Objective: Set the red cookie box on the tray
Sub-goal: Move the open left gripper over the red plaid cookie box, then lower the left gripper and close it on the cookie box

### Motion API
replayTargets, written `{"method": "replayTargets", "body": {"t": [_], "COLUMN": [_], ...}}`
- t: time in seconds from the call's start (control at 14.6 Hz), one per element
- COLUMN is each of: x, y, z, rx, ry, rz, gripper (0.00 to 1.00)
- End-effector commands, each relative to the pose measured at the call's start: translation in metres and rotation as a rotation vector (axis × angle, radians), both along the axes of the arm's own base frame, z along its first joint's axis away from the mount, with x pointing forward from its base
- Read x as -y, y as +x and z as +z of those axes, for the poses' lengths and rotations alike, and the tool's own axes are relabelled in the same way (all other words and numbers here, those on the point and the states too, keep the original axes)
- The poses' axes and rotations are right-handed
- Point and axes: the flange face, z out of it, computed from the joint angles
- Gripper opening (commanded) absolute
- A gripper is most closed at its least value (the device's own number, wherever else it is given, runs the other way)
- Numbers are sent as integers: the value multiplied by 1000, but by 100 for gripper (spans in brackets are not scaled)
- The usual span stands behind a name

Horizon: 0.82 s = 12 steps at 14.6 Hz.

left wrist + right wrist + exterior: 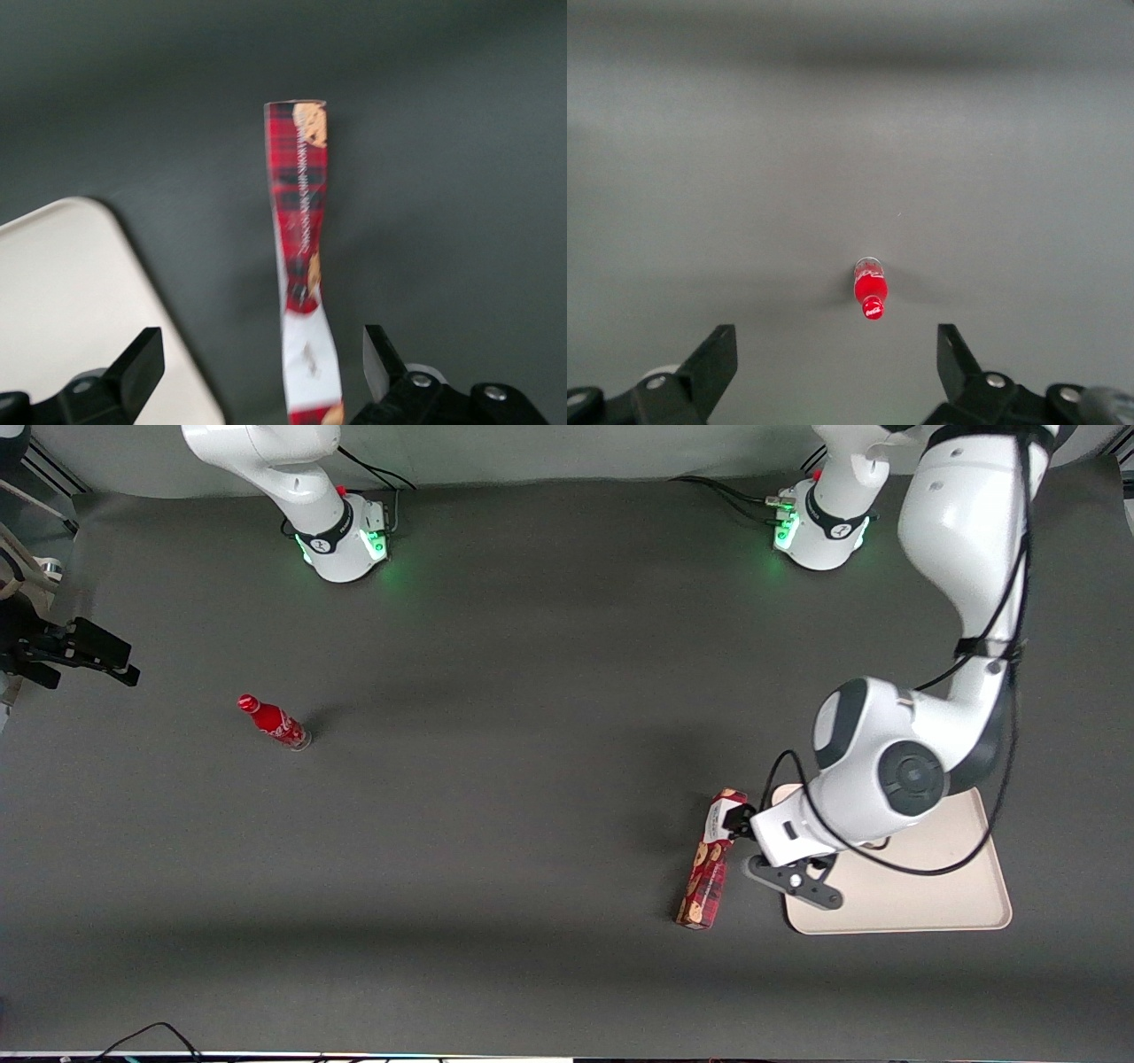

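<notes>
The red cookie box (706, 872) lies on the dark table beside the cream-beige tray (930, 886), on the side toward the parked arm's end. Its white label end is the end farther from the front camera. My left gripper (735, 821) is at that label end, well above the table. In the left wrist view the gripper (261, 354) is open wide, and the box (301, 204) runs lengthwise between the fingers, closer to one finger (379, 354) than to the other. No finger touches the box. A rounded corner of the tray (62, 301) shows beside the other finger.
A small red bottle (275, 724) stands toward the parked arm's end of the table and also shows in the right wrist view (870, 292). The working arm's elbow hangs over the tray. The table's front edge (567, 1056) is nearest the camera.
</notes>
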Motion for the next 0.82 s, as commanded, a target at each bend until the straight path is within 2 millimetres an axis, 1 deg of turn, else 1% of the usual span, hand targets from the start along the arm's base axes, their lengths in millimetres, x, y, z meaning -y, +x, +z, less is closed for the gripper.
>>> {"method": "replayTargets", "body": {"t": [0.0, 0.27, 0.34, 0.48, 0.62, 0.68, 0.75], "x": [23, 42, 41, 46, 46, 46, 44], "y": [7, 7, 7, 6, 2, 1, 0], "z": [-34, -71, -83, -99, -108, -110, -112], "rx": [30, 78, 80, 98, 98, 99, 99], "ry": [-23, -41, -38, -39, -36, -27, -16], "rz": [-6, -15, -17, -21, -25, -33, -42], "gripper": [100, 100, 100, 100, 100, 99, 93]}}
